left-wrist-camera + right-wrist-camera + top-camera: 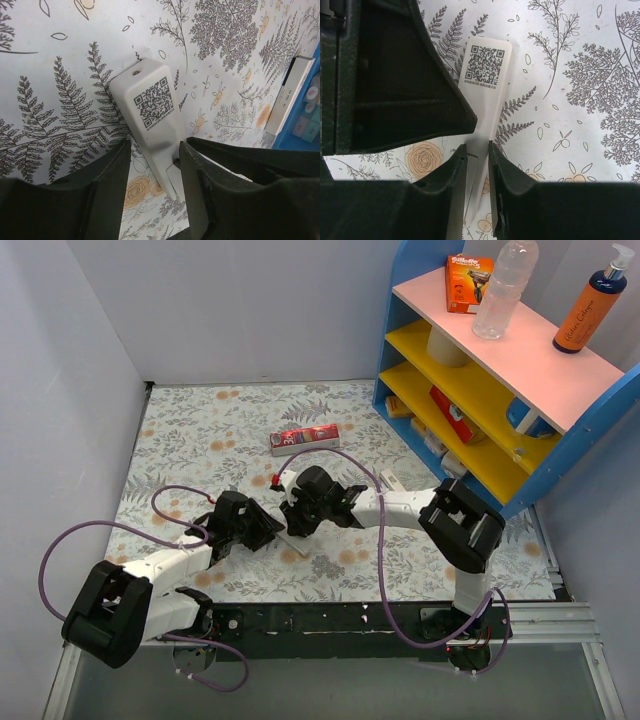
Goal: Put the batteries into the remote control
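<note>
One remote control, one red carton, one clear bottle, one pump bottle, one razor pack; lower-shelf items, perhaps six.

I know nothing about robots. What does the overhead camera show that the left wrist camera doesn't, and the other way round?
Only the overhead view shows a red rectangular carton and a clear plastic bottle standing on a pink shelf top. Only the left wrist view shows the square black QR code printed on the slim white plastic remote control. Both show that remote control, the left gripper near it, and the fern-patterned table cover.
</note>
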Tool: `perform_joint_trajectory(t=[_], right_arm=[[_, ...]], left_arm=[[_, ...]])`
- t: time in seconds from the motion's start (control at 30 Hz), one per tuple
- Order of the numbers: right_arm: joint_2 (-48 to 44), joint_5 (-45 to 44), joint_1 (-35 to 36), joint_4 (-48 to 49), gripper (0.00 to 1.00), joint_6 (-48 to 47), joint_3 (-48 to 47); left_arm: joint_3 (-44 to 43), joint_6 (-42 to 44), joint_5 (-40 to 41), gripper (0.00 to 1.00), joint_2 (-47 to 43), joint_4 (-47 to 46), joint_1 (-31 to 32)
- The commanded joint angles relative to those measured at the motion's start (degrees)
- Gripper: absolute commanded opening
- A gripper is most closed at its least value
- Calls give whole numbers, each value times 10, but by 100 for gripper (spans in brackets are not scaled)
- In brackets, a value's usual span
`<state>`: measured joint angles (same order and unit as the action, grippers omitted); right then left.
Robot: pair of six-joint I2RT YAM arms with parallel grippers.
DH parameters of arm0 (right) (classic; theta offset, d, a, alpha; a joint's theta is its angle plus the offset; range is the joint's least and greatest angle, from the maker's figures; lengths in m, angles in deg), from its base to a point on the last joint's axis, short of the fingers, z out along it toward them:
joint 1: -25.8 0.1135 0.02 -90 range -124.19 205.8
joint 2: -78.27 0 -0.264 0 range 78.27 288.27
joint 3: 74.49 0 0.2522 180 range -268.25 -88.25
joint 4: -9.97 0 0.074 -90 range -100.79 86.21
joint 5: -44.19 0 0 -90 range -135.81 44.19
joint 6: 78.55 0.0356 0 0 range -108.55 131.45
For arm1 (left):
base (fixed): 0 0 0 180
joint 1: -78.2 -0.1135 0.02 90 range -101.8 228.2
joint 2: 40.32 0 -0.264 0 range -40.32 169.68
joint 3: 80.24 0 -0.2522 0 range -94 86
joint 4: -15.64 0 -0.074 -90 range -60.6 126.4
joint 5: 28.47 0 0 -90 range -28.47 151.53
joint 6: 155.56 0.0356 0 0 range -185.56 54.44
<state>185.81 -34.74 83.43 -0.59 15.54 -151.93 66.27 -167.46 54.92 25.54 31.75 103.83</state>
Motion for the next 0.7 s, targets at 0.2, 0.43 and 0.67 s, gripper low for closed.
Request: perform_joint_trajectory(t=[0.2,0.43,0.67], right_arm=[[12,-33,-1,-9,29,-33,24],[-51,-25,-1,-25,38,-34,-9],[-110,-32,-1,-31,46,-11,-3]], left_arm=[[-33,20,55,70,-31,64,0],[-89,62,111,81,-43,106,-7],[-136,94,128,85,-13,115,-29]])
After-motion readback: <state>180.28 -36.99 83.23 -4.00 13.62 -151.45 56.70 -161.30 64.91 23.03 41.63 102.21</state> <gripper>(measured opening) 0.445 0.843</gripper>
